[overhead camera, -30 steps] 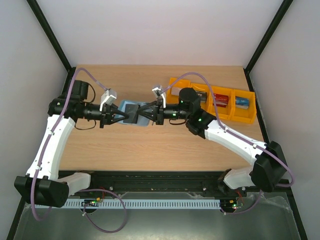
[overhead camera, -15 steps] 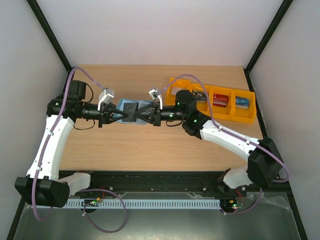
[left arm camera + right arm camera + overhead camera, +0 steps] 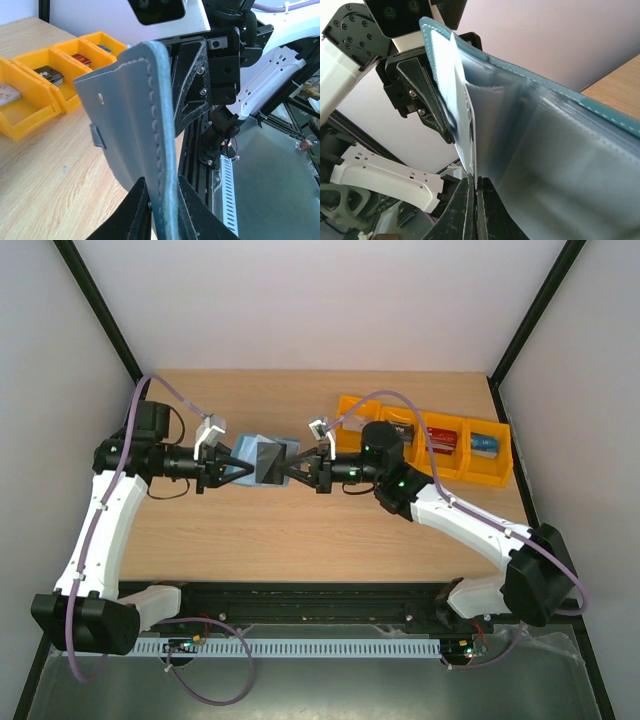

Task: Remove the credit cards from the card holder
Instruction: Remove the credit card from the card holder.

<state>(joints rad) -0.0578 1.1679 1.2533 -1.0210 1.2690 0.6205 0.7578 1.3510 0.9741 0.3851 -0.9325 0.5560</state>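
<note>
The teal-blue card holder [image 3: 262, 458] hangs above the table between my two grippers, standing nearly upright. My left gripper [image 3: 238, 466] is shut on its stitched outer edge [image 3: 161, 150], and the grey-blue outer face with the snap hole [image 3: 120, 115] shows beside it. Facing it, my right gripper [image 3: 292, 470] is shut on a thin pale inner leaf [image 3: 470, 130]; whether that is a pocket edge or a card I cannot tell. The clear inner pockets [image 3: 550, 165] spread to the right. No credit cards show plainly inside the holder. Both sets of jaws [image 3: 161, 181] [image 3: 476, 179] are pressed close.
A row of orange bins [image 3: 497, 478] stands at the back right, holding a red card [image 3: 441, 440], a blue card [image 3: 485, 445] and a dark card [image 3: 400, 430]. The bins [image 3: 25, 120] also show in the left wrist view. Bare wood lies in front.
The card holder has tipped more upright between the grippers. The right gripper loosened briefly, shut again and drew back slightly to the right.
</note>
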